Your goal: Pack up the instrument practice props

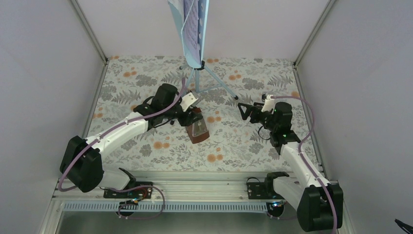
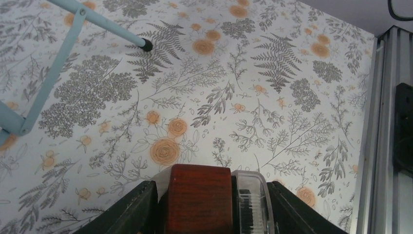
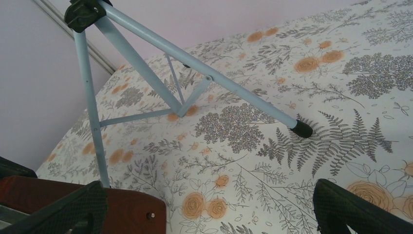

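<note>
In the overhead view, the pale-blue perforated music stand (image 1: 194, 51) rises at top centre on its tripod legs, carrying white and lilac printed sheet-music pages (image 1: 191, 17). At mid-frame against the floral-patterned worktop (image 1: 234, 146) is the small reddish-brown wooden pyramid metronome (image 1: 198, 130), with the left pincer (image 1: 195, 122) at its upper end. The right pincer (image 1: 246, 111) hangs right of centre, apart from the stand's nearest leg. In the left wrist view, the metronome (image 2: 197, 200) fills the bottom centre, tight between the left pincer's (image 2: 212, 187) black fingers (image 2: 131, 212); I cannot tell whether they press it. In the right wrist view, the right pincer (image 3: 209, 214) stands wide apart, with the stand's legs (image 3: 195, 63) across the upper frame.
</note>
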